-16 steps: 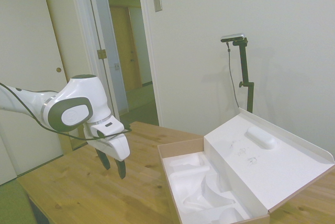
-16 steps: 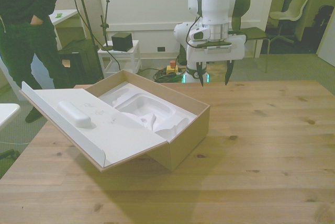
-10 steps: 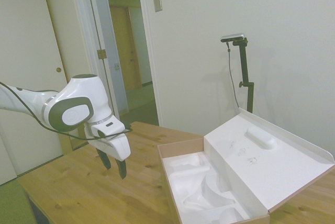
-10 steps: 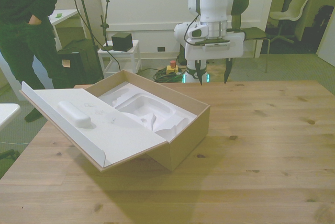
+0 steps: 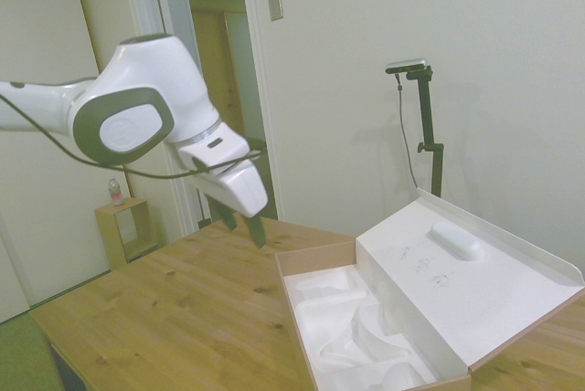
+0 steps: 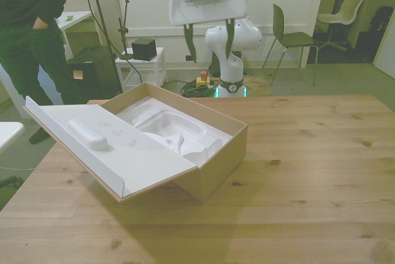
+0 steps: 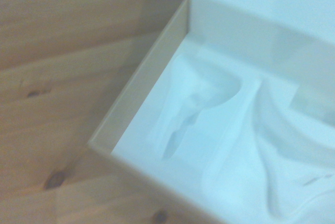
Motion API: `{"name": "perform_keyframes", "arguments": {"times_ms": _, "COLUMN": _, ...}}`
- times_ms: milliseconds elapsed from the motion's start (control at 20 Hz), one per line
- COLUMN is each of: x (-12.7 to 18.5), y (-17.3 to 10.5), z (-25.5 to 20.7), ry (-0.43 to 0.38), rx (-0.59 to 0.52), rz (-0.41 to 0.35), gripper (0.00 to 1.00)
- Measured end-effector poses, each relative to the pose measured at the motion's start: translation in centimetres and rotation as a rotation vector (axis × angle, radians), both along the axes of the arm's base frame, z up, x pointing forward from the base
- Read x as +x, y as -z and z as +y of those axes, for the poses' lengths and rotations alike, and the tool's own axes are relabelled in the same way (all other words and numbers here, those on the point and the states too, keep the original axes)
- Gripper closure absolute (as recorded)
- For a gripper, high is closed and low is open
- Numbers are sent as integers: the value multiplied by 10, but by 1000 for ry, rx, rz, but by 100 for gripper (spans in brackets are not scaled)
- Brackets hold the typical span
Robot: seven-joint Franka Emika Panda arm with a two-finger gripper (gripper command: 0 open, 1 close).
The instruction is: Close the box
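The box (image 6: 223, 156) stands open on the table toward the front view's left, brown cardboard with a white foam insert (image 6: 176, 129) inside. Its wide white-lined lid (image 6: 123, 153) leans outward, tilted up, and carries an oval bump (image 6: 86, 134). From the side, the box (image 5: 294, 268), its lid (image 5: 457, 295) and the bump (image 5: 457, 240) sit at the right. My gripper (image 6: 210, 45) hangs open and empty, high above the box's far side. In the side view the gripper (image 5: 242, 222) hovers just left of the box's corner. The wrist view looks down on the box rim (image 7: 141, 82) and foam insert (image 7: 220, 130).
A person (image 6: 31, 23) stands beyond the table at the front view's left. Behind the table are a small white cabinet (image 6: 142, 66) with a black cube and a chair (image 6: 290, 36). Bare wooden table (image 6: 308, 153) stretches to the front view's right.
The arm has risen well above the table and swung toward the front view's left, over the box's far side. The fingers stayed open. The box has not moved.
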State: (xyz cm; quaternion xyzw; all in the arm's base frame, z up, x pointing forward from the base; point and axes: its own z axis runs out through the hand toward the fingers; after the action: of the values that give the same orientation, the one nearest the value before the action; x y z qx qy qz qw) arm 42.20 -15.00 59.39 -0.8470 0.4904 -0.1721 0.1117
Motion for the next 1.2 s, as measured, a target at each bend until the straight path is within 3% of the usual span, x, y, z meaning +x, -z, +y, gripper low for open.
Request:
{"name": "perform_keyframes", "arguments": {"times_ms": 300, "x": 31, "y": -43, "z": -104, "ry": 83, "rx": 50, "rz": -66, "gripper": 0}}
{"name": "perform_keyframes", "arguments": {"times_ms": 600, "x": 34, "y": -89, "z": -200, "ry": 170, "rx": 90, "rz": -126, "gripper": 0}}
{"name": "perform_keyframes", "arguments": {"times_ms": 900, "x": 59, "y": -77, "z": -274, "ry": 236, "rx": 114, "rz": -118, "gripper": 0}}
{"name": "perform_keyframes", "arguments": {"times_ms": 1200, "x": 80, "y": -78, "z": -327, "ry": 280, "rx": 40, "rz": -151, "gripper": 0}}
